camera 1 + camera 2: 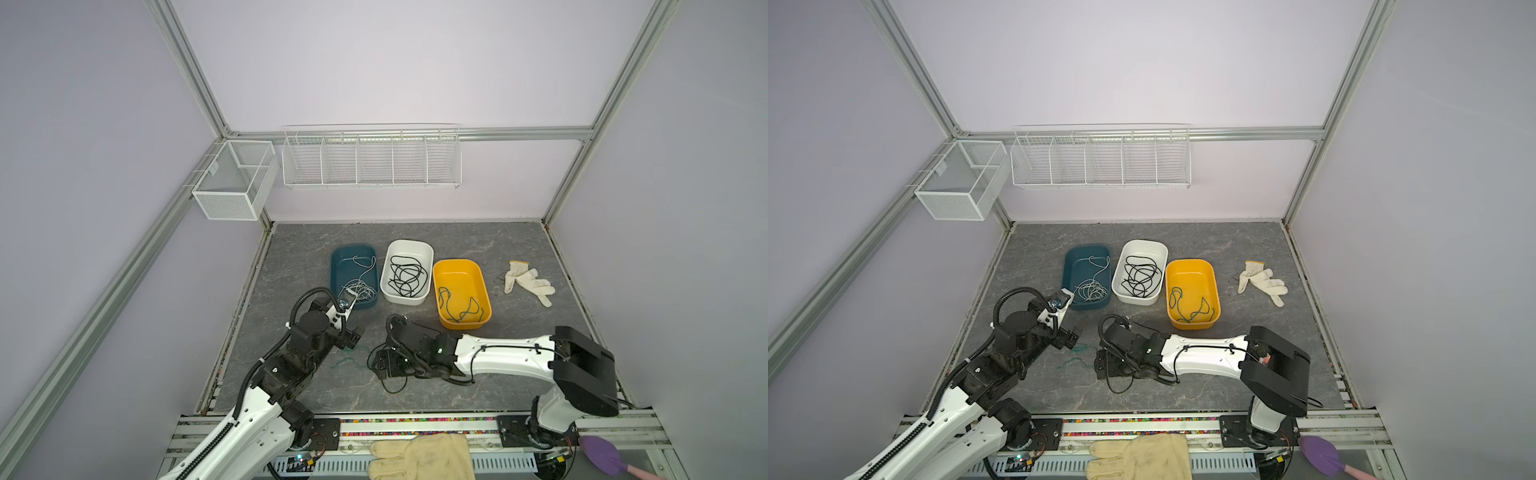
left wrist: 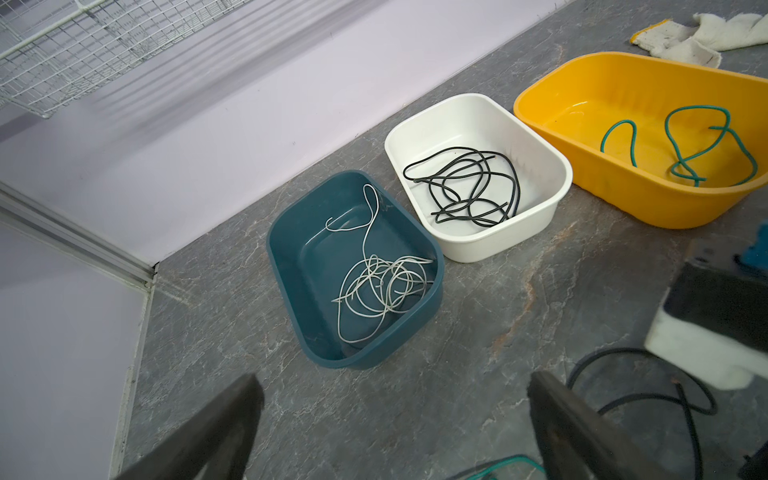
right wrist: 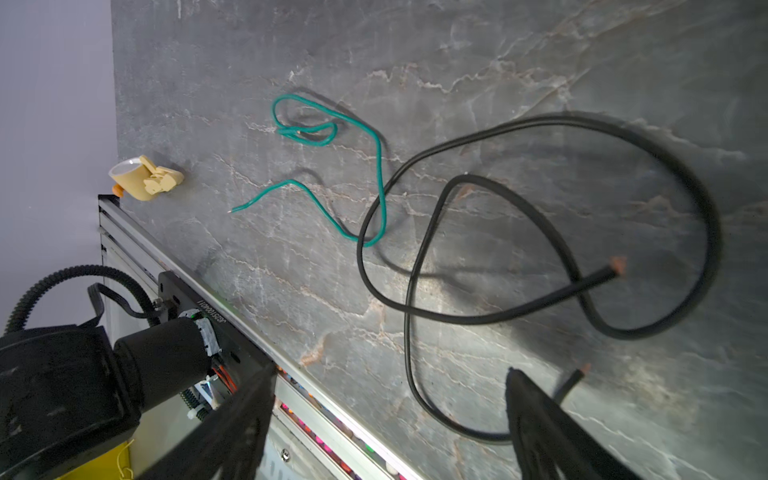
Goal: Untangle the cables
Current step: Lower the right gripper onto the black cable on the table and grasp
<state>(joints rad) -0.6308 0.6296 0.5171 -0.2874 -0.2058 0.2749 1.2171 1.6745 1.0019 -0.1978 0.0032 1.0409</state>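
Observation:
Three bins stand in a row: a teal bin [image 1: 337, 254] holding a white cable [image 1: 360, 287], a white bin [image 1: 409, 243] holding a coiled black cable [image 1: 407, 276], and a yellow bin [image 1: 457, 262] holding a teal-green cable [image 1: 460, 311]. On the table in front lie a loose teal-green cable [image 3: 381, 187] [image 1: 345, 363] and a loose black cable [image 3: 407, 357] [image 1: 395, 388], crossing each other. My left gripper [image 2: 395, 415] [image 1: 352, 337] is open and empty above the table beside the green cable [image 2: 501, 462]. My right gripper [image 3: 390, 415] [image 1: 380, 365] is open, low over the black cable, whose loop runs between its fingers.
A white knit glove [image 1: 528, 282] lies at the right of the table. A large yellow glove [image 1: 419, 457] and a purple tool [image 1: 602, 455] sit on the front rail. A wire rack [image 1: 370, 162] and a mesh basket [image 1: 232, 183] hang on the walls. A small yellow object [image 3: 145, 178] lies near the table's edge.

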